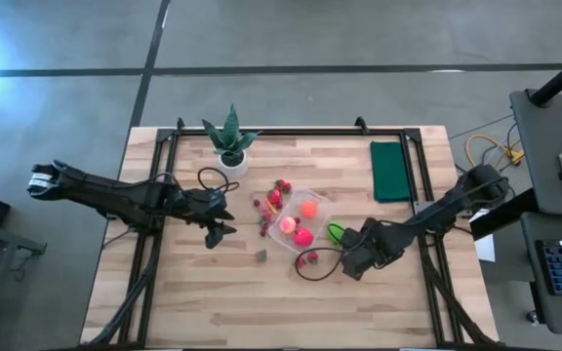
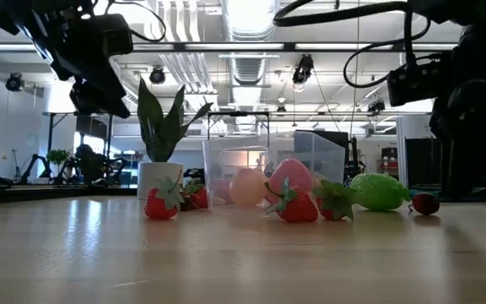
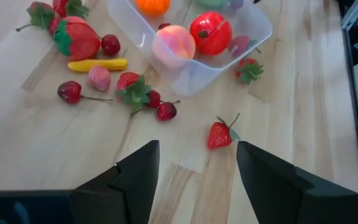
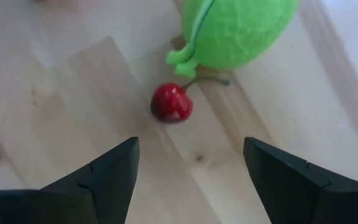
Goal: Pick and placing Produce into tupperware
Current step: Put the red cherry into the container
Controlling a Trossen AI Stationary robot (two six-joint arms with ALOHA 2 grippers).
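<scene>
The clear tupperware (image 1: 299,220) stands mid-table and holds an orange, a peach-coloured and a red piece of produce (image 3: 211,32). Loose produce lies to its left: strawberries (image 3: 76,37), cherries (image 3: 71,91) and a yellow piece. One strawberry (image 3: 220,134) lies alone, nearer to my left gripper. That gripper (image 1: 218,233) hovers open left of the tub, touching nothing. My right gripper (image 1: 355,259) hangs open to the tub's right, pointing steeply down. A red cherry (image 4: 171,103) lies on the wood just ahead of its fingers, beside a green piece (image 4: 235,28).
A spiky potted plant (image 1: 230,142) stands at the far edge, left of centre. A dark green cloth (image 1: 390,171) lies at the far right. Two strawberries (image 1: 306,258) lie near the tub's near corner. Black frame rails border the table.
</scene>
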